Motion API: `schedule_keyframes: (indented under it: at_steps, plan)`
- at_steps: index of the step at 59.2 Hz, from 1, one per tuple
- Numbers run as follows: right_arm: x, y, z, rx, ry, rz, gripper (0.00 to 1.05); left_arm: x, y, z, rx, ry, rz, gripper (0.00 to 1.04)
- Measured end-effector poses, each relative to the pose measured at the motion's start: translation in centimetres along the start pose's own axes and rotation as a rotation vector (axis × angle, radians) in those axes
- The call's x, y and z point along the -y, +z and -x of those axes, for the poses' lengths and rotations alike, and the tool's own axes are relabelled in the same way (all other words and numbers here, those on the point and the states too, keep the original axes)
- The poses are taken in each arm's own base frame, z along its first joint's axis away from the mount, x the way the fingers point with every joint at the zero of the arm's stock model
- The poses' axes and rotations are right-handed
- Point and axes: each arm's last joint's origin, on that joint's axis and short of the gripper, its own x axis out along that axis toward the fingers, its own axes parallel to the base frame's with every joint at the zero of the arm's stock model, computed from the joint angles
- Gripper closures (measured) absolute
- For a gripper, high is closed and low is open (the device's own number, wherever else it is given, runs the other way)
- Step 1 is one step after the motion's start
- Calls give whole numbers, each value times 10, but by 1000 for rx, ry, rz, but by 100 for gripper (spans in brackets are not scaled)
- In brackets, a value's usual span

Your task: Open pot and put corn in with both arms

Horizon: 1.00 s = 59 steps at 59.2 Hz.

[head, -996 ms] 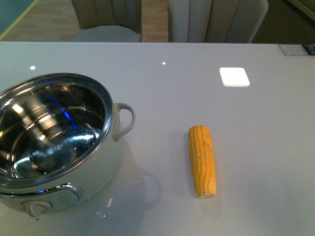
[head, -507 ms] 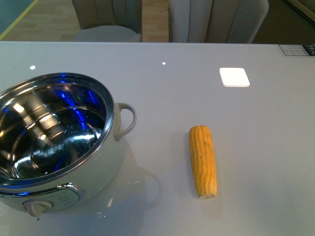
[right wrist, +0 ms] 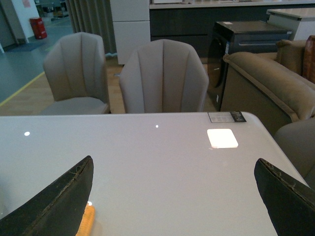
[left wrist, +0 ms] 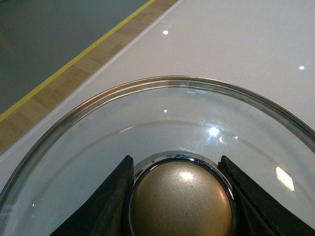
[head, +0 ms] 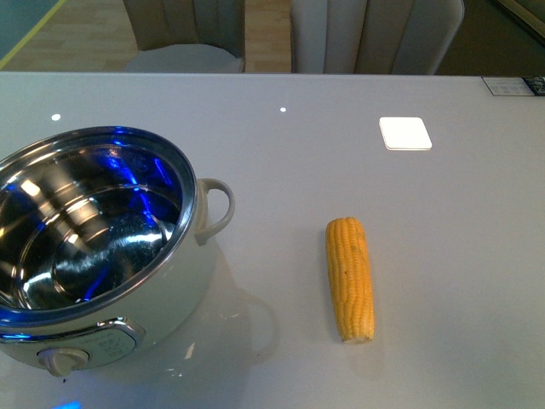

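Pot (head: 183, 290) open; corn (head: 350, 279) outside, on tbl (head: 451, 256).

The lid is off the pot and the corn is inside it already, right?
No. The lid is off the pot, but the corn lies on the table beside it, not inside, as the front view shows.

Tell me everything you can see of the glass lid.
The lid is a round dome of clear glass with a thin shiny metal rim, only partly in frame. At its centre sits a rounded bronze-gold knob on a chromed ring. The left gripper has its black jaws closed on either side of the knob. White tabletop shows through the glass; whether the lid rests on it cannot be told. It is off the pot.
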Motion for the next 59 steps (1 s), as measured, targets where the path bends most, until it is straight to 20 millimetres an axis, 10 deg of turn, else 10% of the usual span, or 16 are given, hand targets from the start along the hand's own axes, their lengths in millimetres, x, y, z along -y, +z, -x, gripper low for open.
schedule_keyframes:
  at_steps: [19, 36, 41, 59]
  plan:
    - [0, 0, 0, 0, 0, 0, 9, 4, -14, -6, -20, -15, 23, 60]
    - [0, 0, 0, 0, 0, 0, 9, 2, -8, -2, -13, -6, 47, 19]
    - [0, 0, 0, 0, 0, 0, 9, -1, 16, 6, 13, 2, 66, 5]
    - [0, 0, 0, 0, 0, 0, 9, -8, 123, 52, 168, -47, 106, 7]
